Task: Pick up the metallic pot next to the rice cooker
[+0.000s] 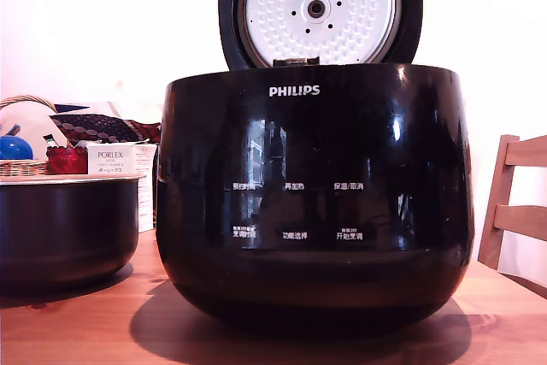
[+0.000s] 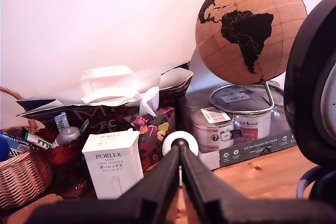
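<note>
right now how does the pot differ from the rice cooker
The pot is much smaller and lower than the rice cooker. The pot is plain dark metal with a thin pale rim; the cooker is glossy black with a white PHILIPS logo and button labels. The pot has no lid; the cooker's lid stands open, showing a dimpled silver plate. Both are dark, round and sit on the wooden table, apart.

The wooden bench (image 1: 77, 322) carried the rice cooker (image 1: 314, 203) at the middle of the exterior view, with the metallic pot (image 1: 64, 228) resting just beside it on that view's left. Behind them a white PORLEX box (image 2: 113, 163), a wicker basket (image 2: 21, 179) and paint tins (image 2: 231, 124) on a cardboard tray (image 2: 257, 148) also stood on the wood.
</note>
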Controlling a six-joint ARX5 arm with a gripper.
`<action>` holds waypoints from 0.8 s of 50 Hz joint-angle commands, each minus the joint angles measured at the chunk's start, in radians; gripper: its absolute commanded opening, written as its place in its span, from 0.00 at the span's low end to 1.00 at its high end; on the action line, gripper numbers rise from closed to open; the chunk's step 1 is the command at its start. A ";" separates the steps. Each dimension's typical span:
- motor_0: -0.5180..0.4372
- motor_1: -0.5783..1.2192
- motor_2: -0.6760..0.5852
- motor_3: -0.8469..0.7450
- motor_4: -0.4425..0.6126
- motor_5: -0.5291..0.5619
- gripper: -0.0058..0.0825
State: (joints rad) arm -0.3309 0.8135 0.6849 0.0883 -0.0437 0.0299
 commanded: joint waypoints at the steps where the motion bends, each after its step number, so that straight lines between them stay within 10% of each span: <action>1: 0.002 -0.003 -0.022 0.008 0.019 0.005 0.04; 15: 0.002 -0.003 0.059 -0.210 0.109 0.071 0.04; 40: 0.001 0.039 0.360 -1.004 0.324 0.515 0.04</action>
State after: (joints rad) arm -0.3313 0.8230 1.0393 -0.8547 0.2760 0.4988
